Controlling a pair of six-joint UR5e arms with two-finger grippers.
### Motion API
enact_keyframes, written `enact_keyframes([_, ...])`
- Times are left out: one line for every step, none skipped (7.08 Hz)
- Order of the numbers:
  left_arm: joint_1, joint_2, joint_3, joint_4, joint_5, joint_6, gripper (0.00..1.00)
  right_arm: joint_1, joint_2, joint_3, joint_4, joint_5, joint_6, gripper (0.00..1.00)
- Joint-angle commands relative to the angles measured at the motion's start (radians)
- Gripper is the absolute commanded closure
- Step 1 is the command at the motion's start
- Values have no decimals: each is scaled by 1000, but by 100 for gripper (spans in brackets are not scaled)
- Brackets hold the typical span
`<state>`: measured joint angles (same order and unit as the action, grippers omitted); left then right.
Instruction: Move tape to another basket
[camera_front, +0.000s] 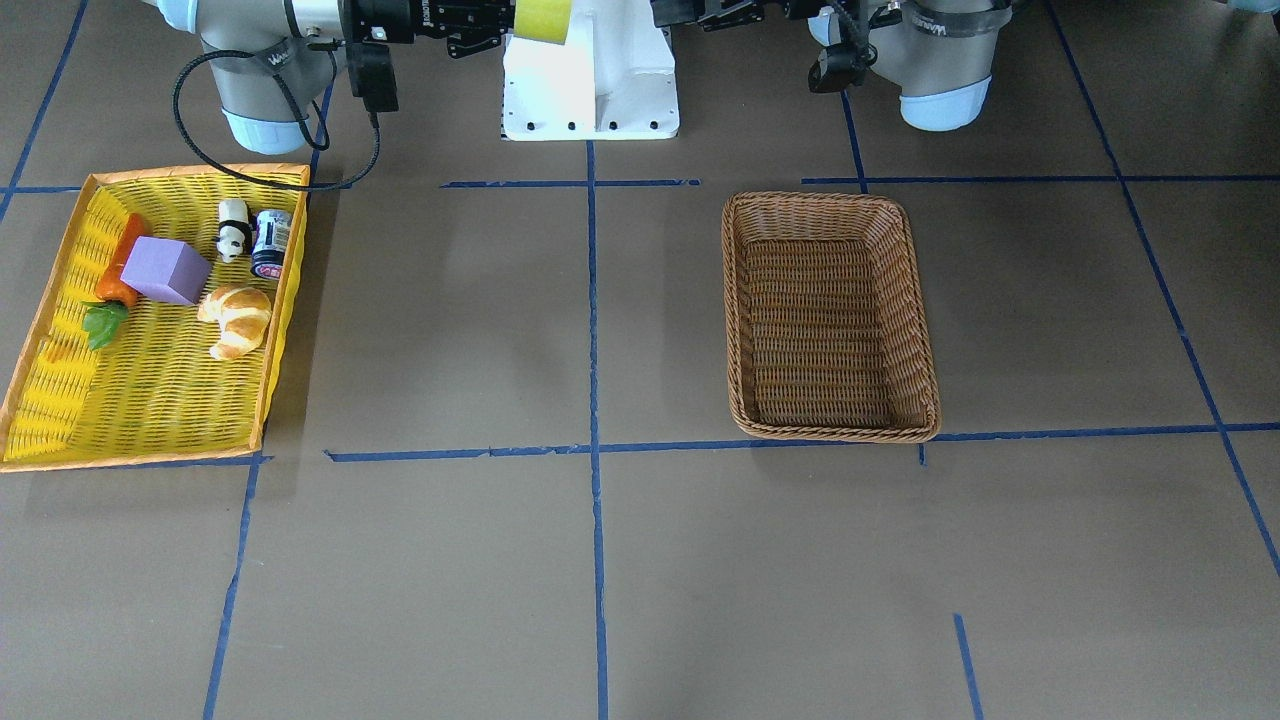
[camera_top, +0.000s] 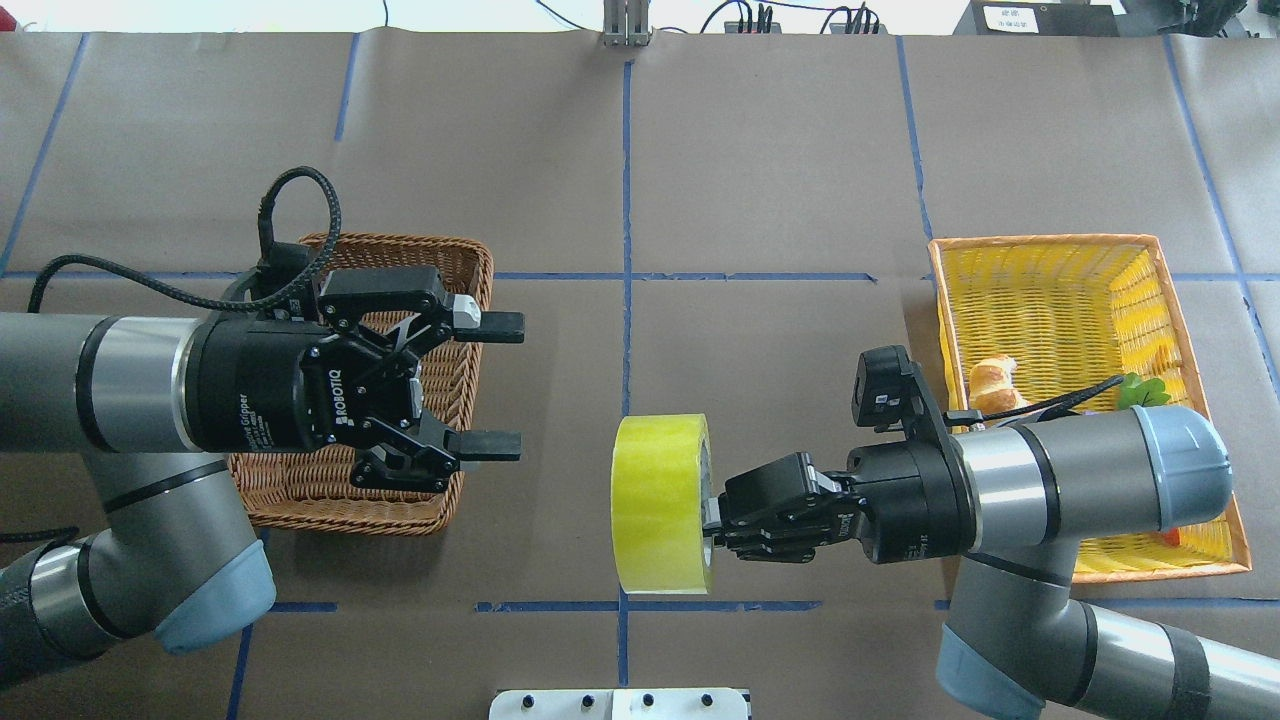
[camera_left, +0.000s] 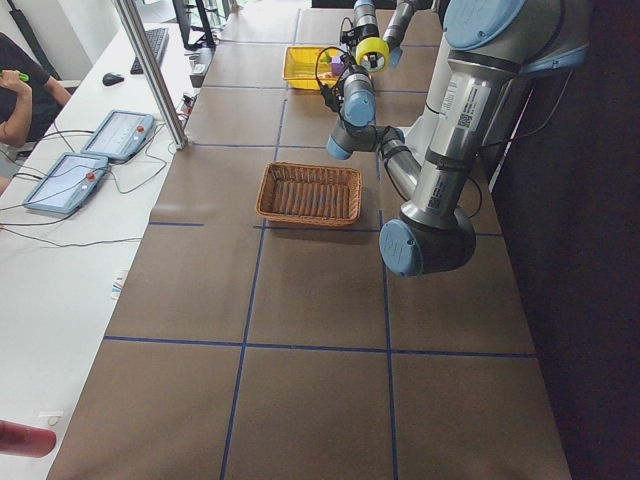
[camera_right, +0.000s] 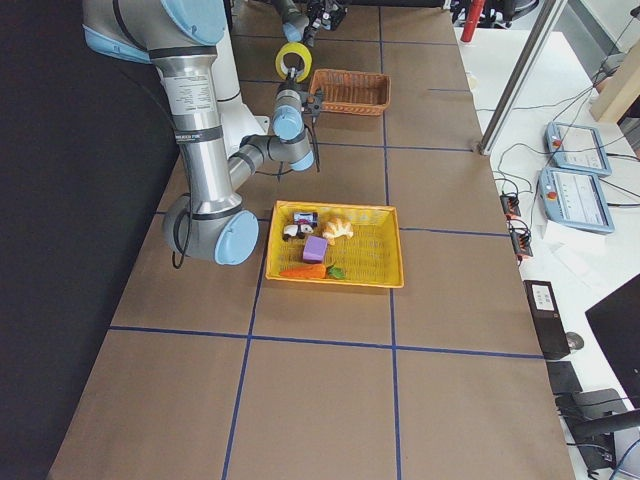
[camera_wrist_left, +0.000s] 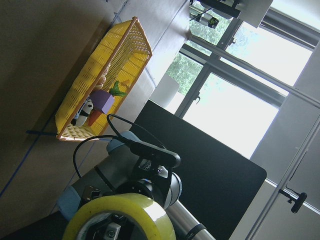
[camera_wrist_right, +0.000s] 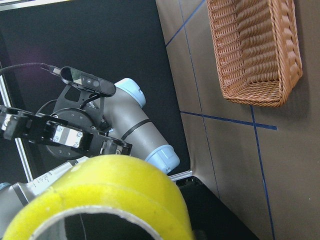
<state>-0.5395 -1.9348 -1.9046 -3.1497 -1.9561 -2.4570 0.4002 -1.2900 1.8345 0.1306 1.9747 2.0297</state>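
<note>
1. Front-facing view: the tape (camera_front: 543, 20) is out of the yellow tray (camera_front: 283, 300) and up in the air at the robot-side edge of the counter (camera_front: 600, 560), held by the right gripper (camera_front: 505, 22). The wicker basket (camera_front: 737, 310) is empty. You can count the pick-up as done and the delivery as not done.
2. Overhead view: the right gripper's fingers are clenched on the roll's side wall. The roll stands on edge over the counter's centre line, between the two arms. The left gripper (camera_top: 512, 386) has its fingers released and spread wide; it points at the tape, is apart from it, and hovers over the basket's inner rim. I judge that a hand-over comes next, then a drop into the basket.
3. Left side view: you see the tape as a small yellow ring high over the far part of the counter. The basket sits bare below the near arm. The fingers cannot be judged here.
4. Right side view: the tray carries a carrot (camera_right: 303, 271), a purple block (camera_right: 316, 248) and a croissant (camera_right: 337, 229), but no tape.
5. Left wrist view: the roll faces you, glossy translucent yellow around a pale core ring.
6. Right wrist view: close up, the winding is wide and thick, with a whitish core edge. The empty basket lies beyond it.
</note>
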Motion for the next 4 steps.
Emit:
enact_keyframes([70, -25, 12, -1, 49, 4, 0, -4, 12, -4, 0, -17, 0, 98])
enact_keyframes([104, -50, 19, 0, 60, 9, 0, -8, 12, -7, 0, -23, 0, 98])
enact_keyframes([111, -58, 21, 2, 80, 9, 0, -14, 12, -11, 0, -25, 0, 98])
enact_keyframes([116, -58, 18, -1, 95, 9, 0, -27, 12, -12, 0, -36, 0, 98])
